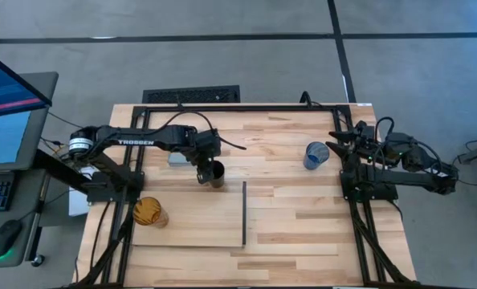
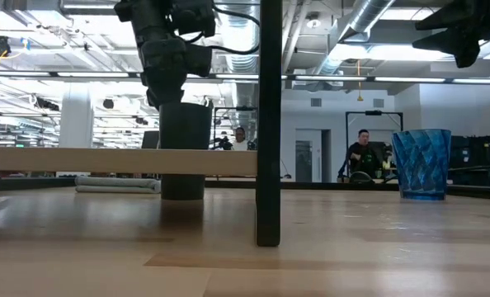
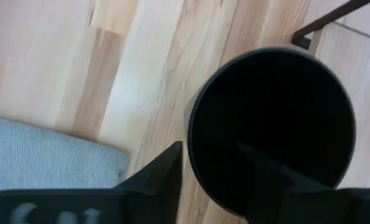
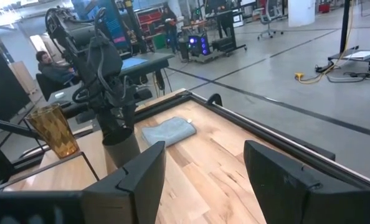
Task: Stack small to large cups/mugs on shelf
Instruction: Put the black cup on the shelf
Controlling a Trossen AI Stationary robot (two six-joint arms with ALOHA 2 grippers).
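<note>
— Now, where is the black cup [image 1: 215, 173] found?
— It is seen standing upright on the tabletop [image 1: 303, 201], just beside the far edge of the pale wooden shelf [image 1: 198, 221] and near the grey-blue pad [image 1: 179, 158]. The left gripper [image 1: 205, 172] is set over it, and in the left wrist view one finger [image 3: 157, 174] is placed outside the rim while the other is dipped inside, so the cup wall is between them but not yet grasped.
— And the other cups?
— The amber cup [image 1: 150, 212] is stood on the shelf, at the end away from the thin black strip [image 1: 244, 213]. The blue cup [image 1: 316, 155] is left on the tabletop, well apart from the shelf, towards the right arm.
— How is the right gripper [image 1: 337, 140] held?
— It is kept at the table's right side, near the blue cup, with its fingers [image 4: 141, 174] spread wide and nothing held between them.
</note>
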